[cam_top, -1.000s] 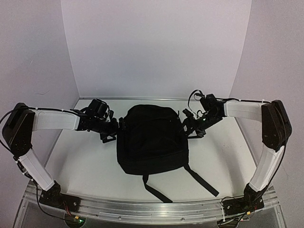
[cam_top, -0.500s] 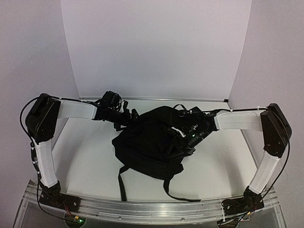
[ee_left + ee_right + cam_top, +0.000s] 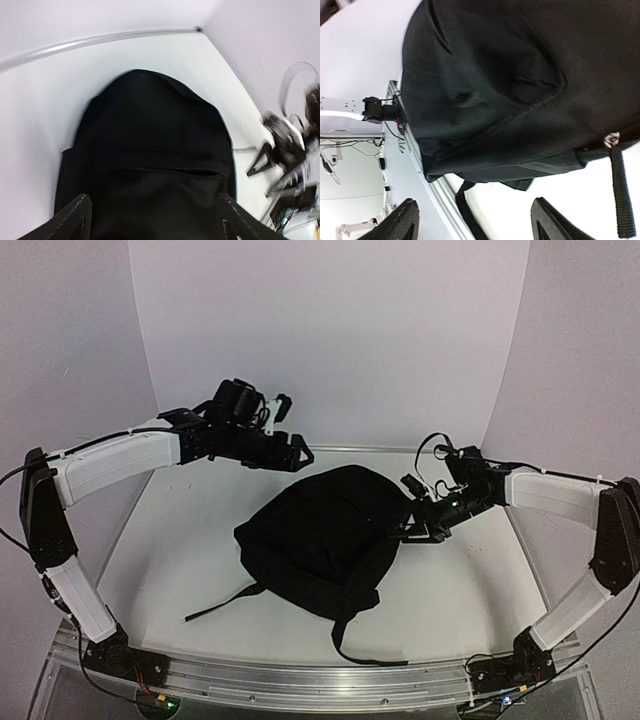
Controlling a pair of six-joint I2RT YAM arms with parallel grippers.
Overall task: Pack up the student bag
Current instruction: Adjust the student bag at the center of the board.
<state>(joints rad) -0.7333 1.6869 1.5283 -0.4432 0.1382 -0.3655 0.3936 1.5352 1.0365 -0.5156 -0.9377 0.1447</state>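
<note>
Bright, even light; soft faint shadow under bag (image 3: 320, 540). Black fabric loses detail in top view. Left wrist view: right edge blurred, straight lines bent. Walls (image 3: 330, 340) pale violet.

The left arm (image 3: 110, 455) is held high, its forearm running toward 3 o'clock, and the left gripper (image 3: 292, 454) points toward 4 o'clock with its jaws spread wide. The right arm (image 3: 560, 495) stretches low toward 9 o'clock, and the right gripper (image 3: 412, 532) aims at 8 o'clock, its jaws equally wide apart.
</note>
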